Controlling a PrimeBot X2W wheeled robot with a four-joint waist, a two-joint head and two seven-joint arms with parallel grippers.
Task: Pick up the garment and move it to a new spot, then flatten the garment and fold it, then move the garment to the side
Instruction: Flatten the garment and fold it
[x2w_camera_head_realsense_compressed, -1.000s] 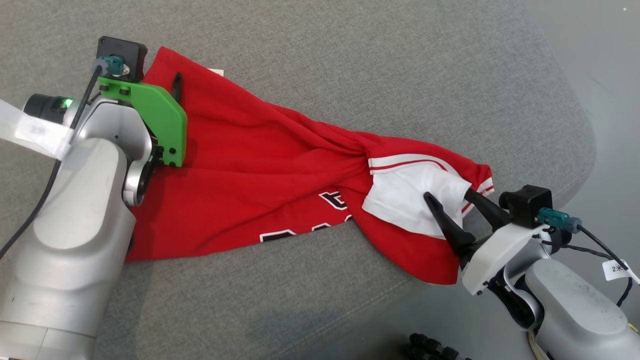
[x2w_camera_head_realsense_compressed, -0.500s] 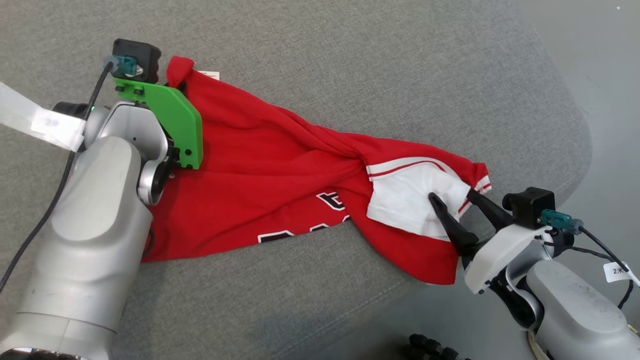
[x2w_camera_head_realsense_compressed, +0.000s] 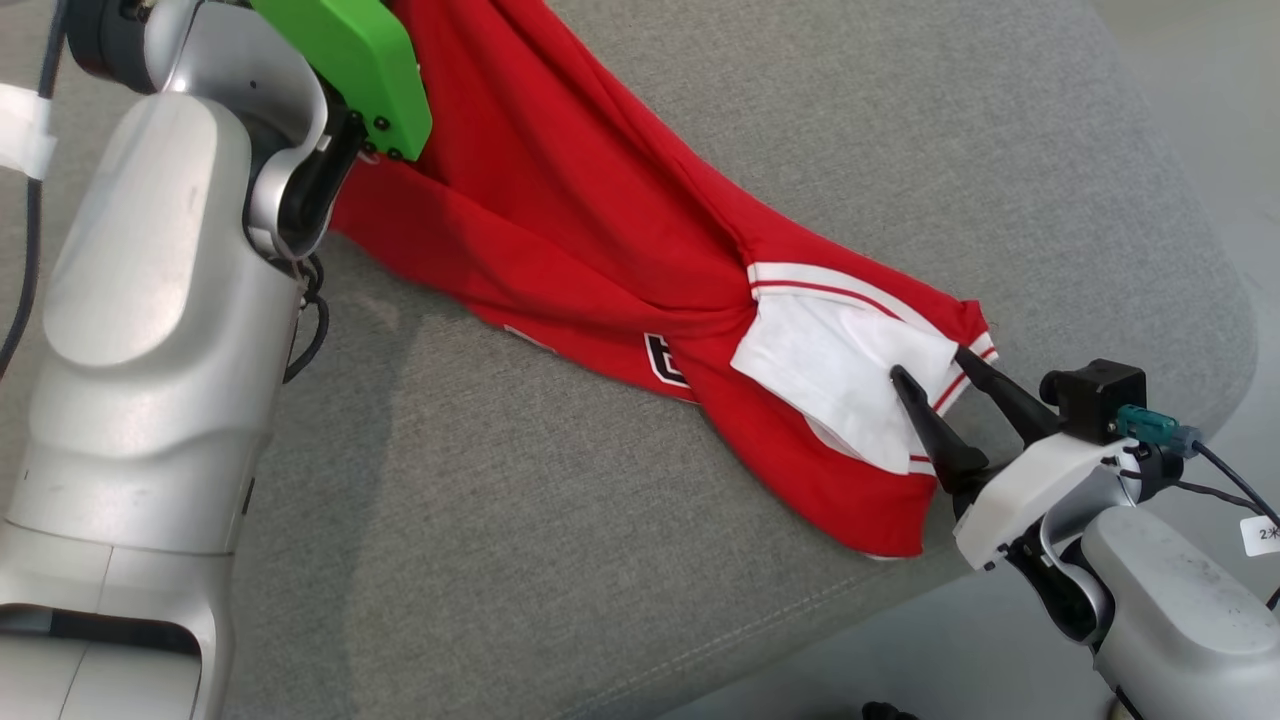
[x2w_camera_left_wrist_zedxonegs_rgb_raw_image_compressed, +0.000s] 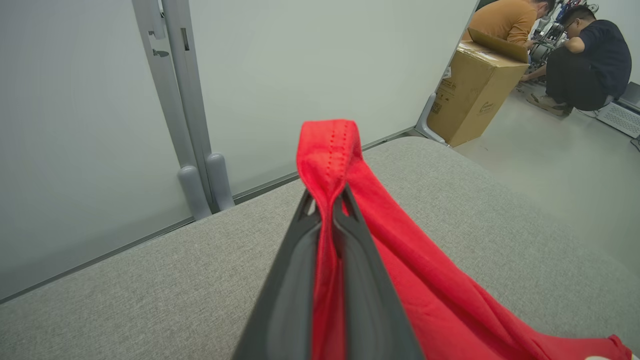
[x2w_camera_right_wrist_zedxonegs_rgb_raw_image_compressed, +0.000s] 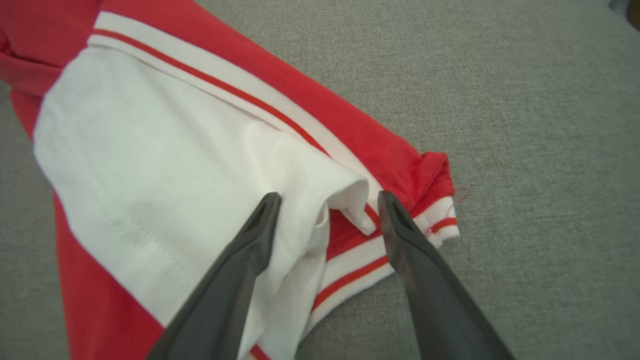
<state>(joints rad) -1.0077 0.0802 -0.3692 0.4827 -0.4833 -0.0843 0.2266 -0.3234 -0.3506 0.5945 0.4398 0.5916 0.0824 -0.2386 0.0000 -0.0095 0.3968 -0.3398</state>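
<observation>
The garment (x2w_camera_head_realsense_compressed: 580, 200) is a red shirt with a white sleeve (x2w_camera_head_realsense_compressed: 840, 370) and red-and-white striped trim, stretched diagonally across the grey cushion. Its upper-left end hangs lifted, running up behind the green plate (x2w_camera_head_realsense_compressed: 350, 60) on my left wrist. In the left wrist view my left gripper (x2w_camera_left_wrist_zedxonegs_rgb_raw_image_compressed: 327, 200) is shut on a bunched red fold of the garment (x2w_camera_left_wrist_zedxonegs_rgb_raw_image_compressed: 400, 270), held above the cushion. My right gripper (x2w_camera_head_realsense_compressed: 927, 360) is open at the lower right. Its fingers straddle the folded edge of the white sleeve (x2w_camera_right_wrist_zedxonegs_rgb_raw_image_compressed: 150, 160), with the gripper (x2w_camera_right_wrist_zedxonegs_rgb_raw_image_compressed: 328, 196) low over the cloth.
The grey upholstered cushion (x2w_camera_head_realsense_compressed: 500, 500) ends in a rounded edge at the right and lower right, with pale floor beyond. The left wrist view shows a wall panel with a metal post (x2w_camera_left_wrist_zedxonegs_rgb_raw_image_compressed: 185, 100), a cardboard box (x2w_camera_left_wrist_zedxonegs_rgb_raw_image_compressed: 475, 95) and two crouching people (x2w_camera_left_wrist_zedxonegs_rgb_raw_image_compressed: 590, 65).
My left gripper has shut on the garment's far corner and raised it, pulling the red cloth up off the cushion. The right gripper stays open at the white sleeve. The head view has shifted.
</observation>
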